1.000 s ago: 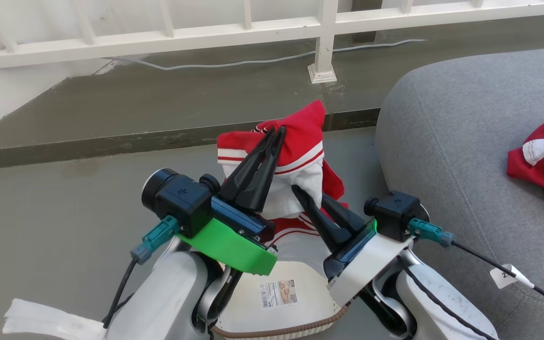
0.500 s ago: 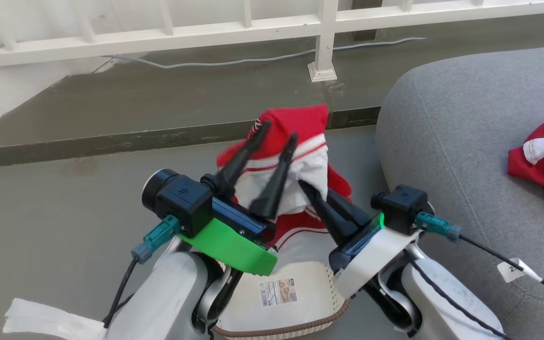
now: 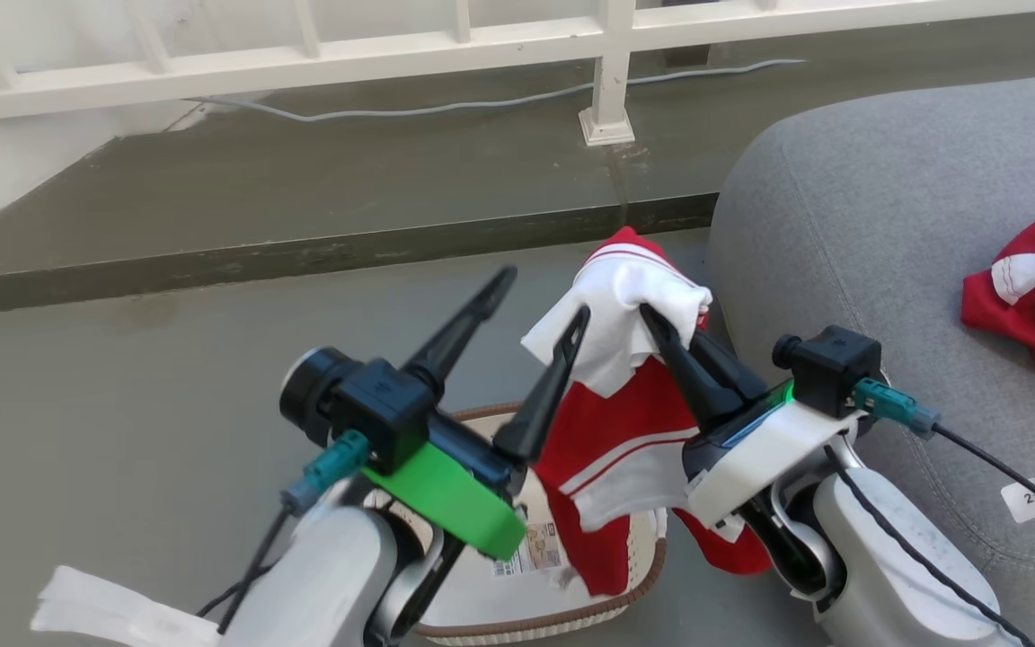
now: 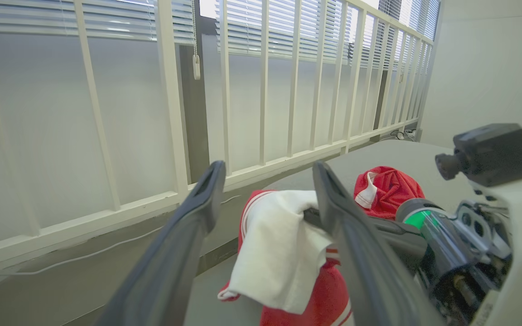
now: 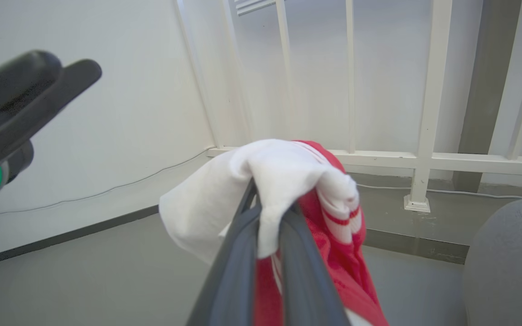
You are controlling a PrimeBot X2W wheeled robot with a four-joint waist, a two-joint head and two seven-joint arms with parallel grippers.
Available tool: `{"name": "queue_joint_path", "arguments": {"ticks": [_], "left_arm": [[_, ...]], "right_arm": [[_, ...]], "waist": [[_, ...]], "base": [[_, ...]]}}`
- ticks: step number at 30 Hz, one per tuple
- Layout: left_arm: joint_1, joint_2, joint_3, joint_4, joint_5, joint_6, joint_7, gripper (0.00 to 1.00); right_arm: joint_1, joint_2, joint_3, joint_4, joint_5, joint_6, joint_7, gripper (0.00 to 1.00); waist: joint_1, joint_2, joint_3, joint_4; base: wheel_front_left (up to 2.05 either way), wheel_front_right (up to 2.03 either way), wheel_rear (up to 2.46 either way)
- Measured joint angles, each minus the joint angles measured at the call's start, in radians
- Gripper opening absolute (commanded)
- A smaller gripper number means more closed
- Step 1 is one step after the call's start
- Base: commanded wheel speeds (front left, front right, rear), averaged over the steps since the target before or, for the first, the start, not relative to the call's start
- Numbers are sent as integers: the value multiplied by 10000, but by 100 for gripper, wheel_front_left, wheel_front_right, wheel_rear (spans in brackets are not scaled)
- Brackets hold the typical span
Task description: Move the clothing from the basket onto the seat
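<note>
head view: basket (image 3: 473,595); right wrist view: right gripper (image 5: 270,206) pinching clothing (image 5: 283,170)

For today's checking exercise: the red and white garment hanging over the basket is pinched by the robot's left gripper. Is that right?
No. The garment over the basket is pinched by the right gripper, whose fingers are shut on it in the right wrist view. The left gripper stands open beside it.

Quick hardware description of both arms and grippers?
Pale grey forearms. Both carry two long tapered dark fingers, a black camera and teal connector. Left gripper: green mount. Right gripper: white mount, green light, tagged black cable.
</note>
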Motion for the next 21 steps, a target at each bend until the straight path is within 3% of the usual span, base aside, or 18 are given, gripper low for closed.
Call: {"name": "queue_joint_path", "arguments": {"ticks": [13,21], "left_arm": [[536,476,-849,176,391,-249,523,100],[556,570,-838,194,495,-247,598,100]], "right_arm": [[-206,-270,-895,621,134,-508,-380,0],[-207,-267,-1068,894,272,-537,-527,0]], "waist": [[0,0,360,-571],[0,0,502,-1013]], "base": [[0,0,0],[0,0,0]]}}
